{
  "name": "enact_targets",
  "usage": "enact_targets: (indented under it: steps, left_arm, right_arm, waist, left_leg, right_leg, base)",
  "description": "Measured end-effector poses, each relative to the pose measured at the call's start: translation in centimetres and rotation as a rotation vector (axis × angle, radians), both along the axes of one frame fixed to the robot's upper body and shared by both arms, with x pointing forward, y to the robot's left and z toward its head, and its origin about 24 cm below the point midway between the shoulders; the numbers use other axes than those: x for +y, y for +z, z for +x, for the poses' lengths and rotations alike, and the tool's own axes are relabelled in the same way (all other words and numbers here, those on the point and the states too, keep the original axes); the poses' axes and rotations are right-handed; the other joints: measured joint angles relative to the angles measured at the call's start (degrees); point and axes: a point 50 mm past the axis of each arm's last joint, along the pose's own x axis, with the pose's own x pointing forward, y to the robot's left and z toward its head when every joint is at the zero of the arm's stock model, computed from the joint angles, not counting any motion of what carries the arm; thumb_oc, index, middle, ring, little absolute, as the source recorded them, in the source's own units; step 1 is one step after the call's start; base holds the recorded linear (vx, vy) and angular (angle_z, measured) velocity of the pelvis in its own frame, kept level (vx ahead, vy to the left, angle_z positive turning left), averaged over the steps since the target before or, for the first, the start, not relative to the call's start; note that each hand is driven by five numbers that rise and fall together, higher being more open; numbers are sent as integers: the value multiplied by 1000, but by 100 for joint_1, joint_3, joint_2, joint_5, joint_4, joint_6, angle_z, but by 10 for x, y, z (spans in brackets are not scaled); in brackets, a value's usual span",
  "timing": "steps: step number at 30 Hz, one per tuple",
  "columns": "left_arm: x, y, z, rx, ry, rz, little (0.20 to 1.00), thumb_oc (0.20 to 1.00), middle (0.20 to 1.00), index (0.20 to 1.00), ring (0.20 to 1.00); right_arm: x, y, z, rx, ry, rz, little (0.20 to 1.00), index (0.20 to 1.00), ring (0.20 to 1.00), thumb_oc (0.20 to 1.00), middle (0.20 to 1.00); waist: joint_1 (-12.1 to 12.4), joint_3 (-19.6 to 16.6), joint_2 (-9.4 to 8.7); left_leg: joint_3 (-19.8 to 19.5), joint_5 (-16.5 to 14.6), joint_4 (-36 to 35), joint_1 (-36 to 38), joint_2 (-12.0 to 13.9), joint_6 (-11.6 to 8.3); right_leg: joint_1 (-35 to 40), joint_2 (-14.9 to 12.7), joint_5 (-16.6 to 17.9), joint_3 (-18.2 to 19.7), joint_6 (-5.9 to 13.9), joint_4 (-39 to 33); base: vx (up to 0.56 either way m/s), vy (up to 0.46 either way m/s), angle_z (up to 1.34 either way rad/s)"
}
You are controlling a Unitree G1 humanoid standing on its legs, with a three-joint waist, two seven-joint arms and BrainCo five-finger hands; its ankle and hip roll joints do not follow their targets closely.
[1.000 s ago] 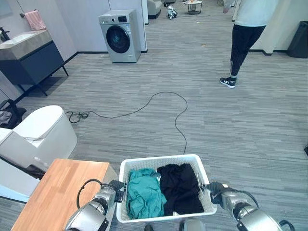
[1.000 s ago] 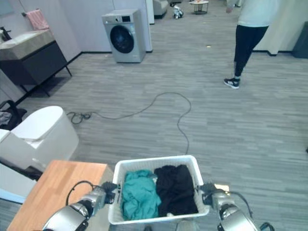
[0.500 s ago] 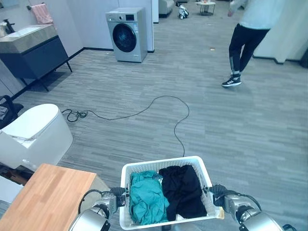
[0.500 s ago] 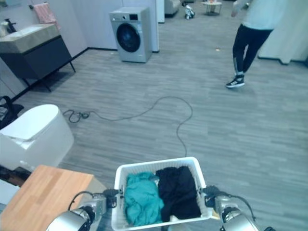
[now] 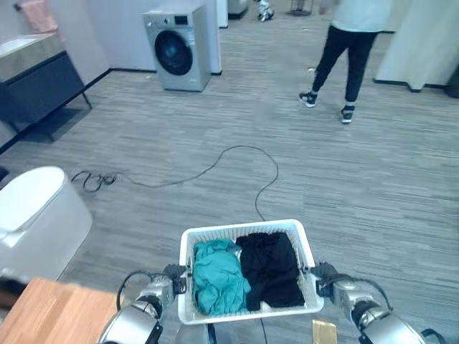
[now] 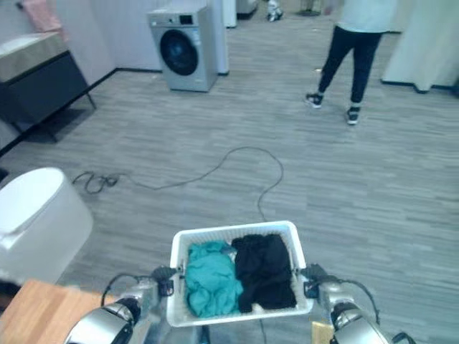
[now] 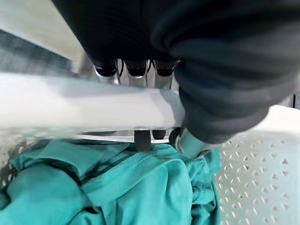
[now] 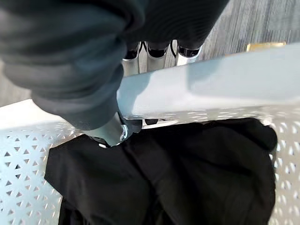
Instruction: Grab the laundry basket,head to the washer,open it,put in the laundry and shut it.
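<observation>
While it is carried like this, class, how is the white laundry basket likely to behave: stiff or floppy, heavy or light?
The white laundry basket probably stays stiff: its rim looks straight between the left robot hand and right robot hand. Likely light: perforated walls, and only a teal garment and black garment inside.

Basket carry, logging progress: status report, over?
Left hand and right hand curled on basket rims. Washer ahead, shut. Cable across floor; person beyond.
</observation>
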Motion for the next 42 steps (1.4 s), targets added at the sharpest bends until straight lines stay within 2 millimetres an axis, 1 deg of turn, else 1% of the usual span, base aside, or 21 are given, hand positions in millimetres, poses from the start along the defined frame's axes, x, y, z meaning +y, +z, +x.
enact_targets:
  steps: [4, 6, 8, 9, 10, 12, 14, 17, 19, 23, 25, 27, 28, 29, 30, 34, 35, 38, 39, 40, 42]
  left_arm:
    - [7, -4, -9, 56, 6, 30, 200, 200, 200, 200, 200]
    - [14, -8, -17, 99, -1, 53, 200, 200, 200, 200, 200]
    - [15, -8, -18, 109, -15, 66, 200, 200, 200, 200, 200]
    - [13, -6, -14, 103, -27, 68, 200, 200, 200, 200, 200]
    - [6, -5, -10, 109, -55, 68, 200, 200, 200, 200, 200]
    - [-2, -4, -6, 89, -66, 50, 200, 200, 200, 200, 200]
    - [1, 7, 12, 41, -73, 64, 200, 200, 200, 200, 200]
    - [6, 15, 23, 4, -77, 81, 200, 200, 200, 200, 200]
    - [6, 16, 25, -7, -85, 80, 200, 200, 200, 200, 200]
    - [1, 12, 19, 8, -88, 69, 200, 200, 200, 200, 200]
    - [-8, 6, 12, 29, -96, 49, 200, 200, 200, 200, 200]
    - [-13, 0, 3, 58, -97, 34, 200, 200, 200, 200, 200]
    - [-13, -2, 0, 67, -87, 27, 200, 200, 200, 200, 200]
    - [-11, -7, -9, 93, -67, 17, 200, 200, 200, 200, 200]
    - [-10, -11, -16, 121, -58, 16, 200, 200, 200, 200, 200]
    - [4, -11, -20, 132, -30, 23, 200, 200, 200, 200, 200]
    - [6, -1, -2, 69, -55, 44, 200, 200, 200, 200, 200]
    - [10, 4, 4, 40, -63, 51, 200, 200, 200, 200, 200]
    - [8, 4, 5, 38, -66, 48, 200, 200, 200, 200, 200]
    - [6, 2, 2, 36, -81, 47, 200, 200, 200, 200, 200]
    - [0, 2, 5, 28, -82, 37, 200, 200, 200, 200, 200]
  right_arm:
    - [5, -12, -18, 82, 11, -1, 200, 200, 200, 200, 200]
    - [15, -23, -35, 141, -15, 36, 200, 200, 200, 200, 200]
    - [18, -26, -39, 157, -16, 44, 200, 200, 200, 200, 200]
    - [17, -25, -37, 153, -24, 47, 200, 200, 200, 200, 200]
    - [7, -22, -35, 139, -73, 44, 200, 200, 200, 200, 200]
    - [-1, -18, -31, 107, -76, 29, 200, 200, 200, 200, 200]
    - [3, -11, -18, 62, -58, 41, 200, 200, 200, 200, 200]
    - [7, -5, -6, 19, -46, 51, 200, 200, 200, 200, 200]
    - [6, -5, -5, 16, -47, 50, 200, 200, 200, 200, 200]
    - [-1, -5, -8, 23, -70, 43, 200, 200, 200, 200, 200]
    - [-10, -6, -14, 51, -82, 22, 200, 200, 200, 200, 200]
    - [-16, -8, -20, 86, -86, 8, 200, 200, 200, 200, 200]
    - [-16, -10, -24, 99, -84, 10, 200, 200, 200, 200, 200]
    - [-15, -13, -30, 122, -72, 12, 200, 200, 200, 200, 200]
    - [-11, -16, -32, 133, -61, 13, 200, 200, 200, 200, 200]
    - [-1, -20, -35, 163, -5, 11, 200, 200, 200, 200, 200]
    - [5, -21, -33, 171, -15, 25, 200, 200, 200, 200, 200]
    - [4, -15, -23, 119, 6, 18, 200, 200, 200, 200, 200]
    - [2, -14, -22, 117, 6, 15, 200, 200, 200, 200, 200]
    - [0, -17, -29, 139, 11, 6, 200, 200, 200, 200, 200]
    - [-5, -14, -25, 130, 6, -8, 200, 200, 200, 200, 200]
  waist:
    - [47, -185, -26]
    - [61, -333, -258]
    - [53, -498, -493]
    - [63, -455, -460]
    - [35, -295, -267]
    - [35, -162, 186]
    - [11, -53, 280]
    - [-52, 22, 100]
    - [-296, -1, -178]
    - [-537, -99, -329]
    - [-587, -186, -100]
    - [-589, -302, 114]
    - [-643, -296, 86]
    - [-685, -293, -31]
    - [-642, -323, -82]
    - [-405, -282, -403]
    - [-308, -177, -661]
    - [-265, -219, -532]
    - [-269, -171, -465]
    - [-218, -294, -314]
    - [-162, -169, -121]
  left_leg:
    - [7, 217, 98, 485, -176, 485]
    - [138, 111, 186, 910, -274, 537]
    - [100, -226, 321, 1040, -618, 781]
    - [35, -505, 395, 1099, -767, 1028]
    - [-37, -612, 262, 1542, -904, 1185]
    - [-25, -478, 78, 1908, -801, 994]
    - [-235, -802, 19, 2109, -868, 1105]
    - [-488, -1093, -14, 2486, -999, 845]
    - [-842, -1416, 173, 2624, -1090, 856]
    - [-1109, -1903, 315, 3099, -1017, 497]
    - [-1055, -2099, 648, 3444, -710, 141]
    - [-947, -2000, 1232, 3382, -454, -76]
    - [-944, -1921, 1995, 3100, -411, -233]
    - [-862, -1397, 3686, 2444, -330, -988]
    - [-804, -1266, 4458, 2005, -225, -1097]
    - [-516, -1316, 5240, 685, 80, -753]
    - [110, -1555, 4440, 328, 184, -265]
    - [309, -1095, 2132, 36, 30, -283]
    - [315, -850, 2202, -30, 36, -266]
    - [-109, -588, 1189, -110, -82, -422]
    - [-324, -232, 61, -46, -62, -394]
  right_leg:
    - [172, -68, -348, 105, 486, 389]
    - [-723, -274, -661, -207, 895, 2917]
    - [-1267, -740, -747, -244, 1105, 3937]
    - [-1610, -948, -280, -269, 1337, 4609]
    - [-2106, -1441, -106, -871, 1306, 5845]
    - [-2377, -1299, -480, -1120, 1184, 5110]
    - [-2864, -1134, -503, -1281, 1073, 3887]
    - [-3285, -818, 62, -1360, 938, 1834]
    - [-3254, -732, 578, -671, 1039, 450]
    - [-3084, -892, 929, -560, 882, 633]
    - [-2792, -669, 1682, -786, 439, 851]
    - [-2540, -472, 1314, -907, 280, 1005]
    - [-2327, -477, 1182, -992, 232, 963]
    - [-1907, -482, 1158, -1085, 32, 760]
    - [-1748, -446, 1069, -1095, -63, 704]
    - [-1284, -326, 698, -924, -334, 534]
    - [-1056, -417, 744, -853, -221, 221]
    - [-741, -300, 801, -858, -219, -91]
    - [-633, -237, 777, -867, -228, -96]
    - [-483, -153, 482, -755, 5, -250]
    - [-325, -1, 560, -682, -106, -351]
  base:
    - [478, 275, -60]
    - [311, 239, -32]
    - [509, 448, -2]
    - [396, 322, 21]
    - [385, 251, 15]
    - [391, 189, 14]
    - [360, 82, 26]
    - [546, 3, 51]
    - [441, -27, 100]
    - [544, -108, 67]
    - [555, -173, 31]
    - [449, -195, 14]
    - [402, -229, 40]
    - [406, -237, 27]
    - [273, -162, 13]
    - [435, -103, -21]
    - [332, 48, 5]
    - [321, 88, -32]
    - [585, 172, -26]
    - [429, 122, -24]
    - [374, 117, -23]
